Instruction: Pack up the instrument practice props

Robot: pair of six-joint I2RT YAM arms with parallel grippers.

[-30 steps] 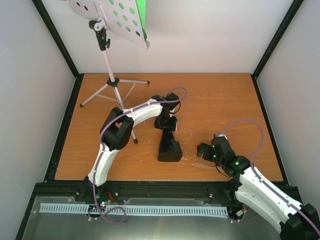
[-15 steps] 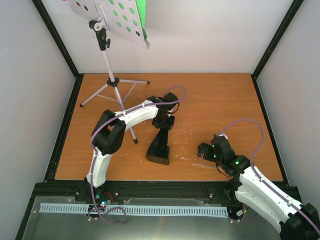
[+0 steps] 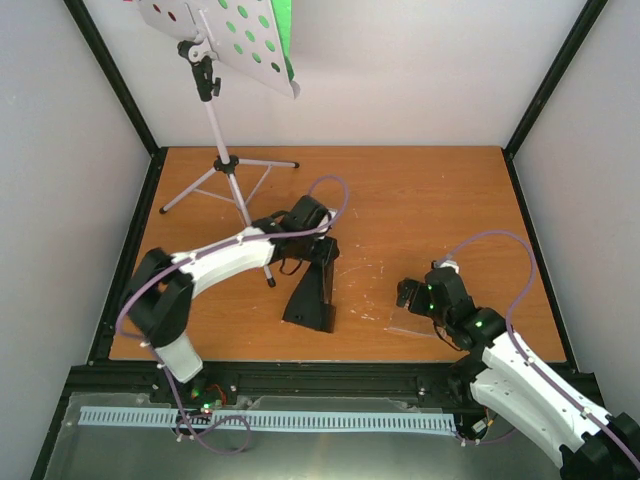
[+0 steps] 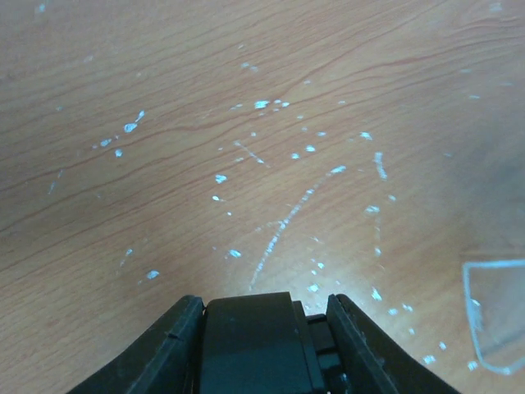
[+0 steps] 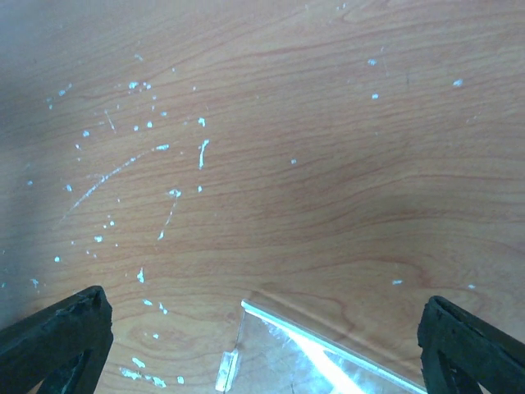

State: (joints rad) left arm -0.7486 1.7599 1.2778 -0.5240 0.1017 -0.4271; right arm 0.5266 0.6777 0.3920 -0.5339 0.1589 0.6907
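Left gripper (image 3: 322, 251) is clamped narrow on the top of the black metronome (image 3: 309, 296). The metronome is tilted, mid-table (image 3: 430, 200); whether its base touches the wood is unclear. The left wrist view shows only a black block between the fingers (image 4: 177, 349).

Right gripper (image 3: 418, 296) is spread wide and holds nothing. It sits over a clear cover (image 5: 320, 357), which is faint and cut off by the frame's bottom edge.

Music stand (image 3: 215, 125) is at back left, its desk cropped at the top. A green sheet (image 3: 283, 30) is partly visible; red shows only through the holes.
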